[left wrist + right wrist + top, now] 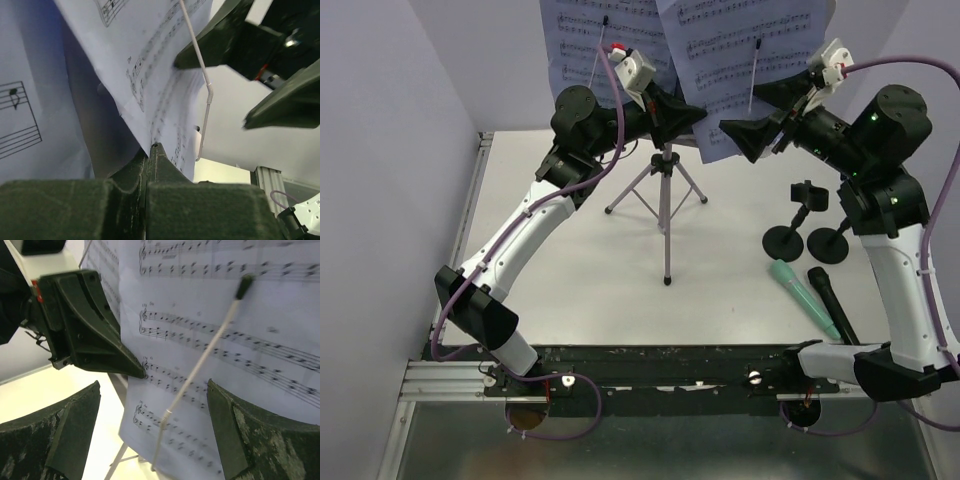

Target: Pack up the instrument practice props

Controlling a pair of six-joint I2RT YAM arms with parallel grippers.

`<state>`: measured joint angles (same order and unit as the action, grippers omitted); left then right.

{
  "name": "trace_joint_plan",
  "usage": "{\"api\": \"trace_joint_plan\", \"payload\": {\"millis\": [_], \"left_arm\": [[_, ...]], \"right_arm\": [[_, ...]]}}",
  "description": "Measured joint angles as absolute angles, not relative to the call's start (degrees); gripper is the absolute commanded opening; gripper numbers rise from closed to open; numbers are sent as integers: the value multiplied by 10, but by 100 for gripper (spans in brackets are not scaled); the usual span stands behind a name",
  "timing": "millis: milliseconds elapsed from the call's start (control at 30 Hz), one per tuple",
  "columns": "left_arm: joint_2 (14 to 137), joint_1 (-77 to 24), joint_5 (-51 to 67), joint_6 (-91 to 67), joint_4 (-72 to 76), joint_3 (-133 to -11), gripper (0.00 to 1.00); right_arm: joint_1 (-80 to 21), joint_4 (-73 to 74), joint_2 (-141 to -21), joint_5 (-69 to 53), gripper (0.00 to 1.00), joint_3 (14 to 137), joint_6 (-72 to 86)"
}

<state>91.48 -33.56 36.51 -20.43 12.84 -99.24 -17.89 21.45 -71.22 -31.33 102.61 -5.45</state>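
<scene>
Two printed sheet-music pages [740,60] propped on silver tripod stand [665,200], tabletop [570,260] centre. Left hand [151,146] clamped shut on lower edge of right-side page. Right hand [152,390] gaping open, facing same page, close beside it.

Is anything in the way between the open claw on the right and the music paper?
Almost nothing. The right gripper faces the sheet-music page with only a thin wire between. The stand's thin wire lies across the page, and the left gripper pinches the page's edge.
</scene>
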Motion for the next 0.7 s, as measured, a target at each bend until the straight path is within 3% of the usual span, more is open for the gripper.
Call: {"api": "trace_joint_plan", "payload": {"millis": [300,700], "left_arm": [[915,-336,374,-202,133,-1001,0],[904,-288,395,-147,112,-1099,0]], "right_arm": [[-179,180,-731,-390,93,1012,-29],[-171,145,-678,-390,97,988,-29]]}}
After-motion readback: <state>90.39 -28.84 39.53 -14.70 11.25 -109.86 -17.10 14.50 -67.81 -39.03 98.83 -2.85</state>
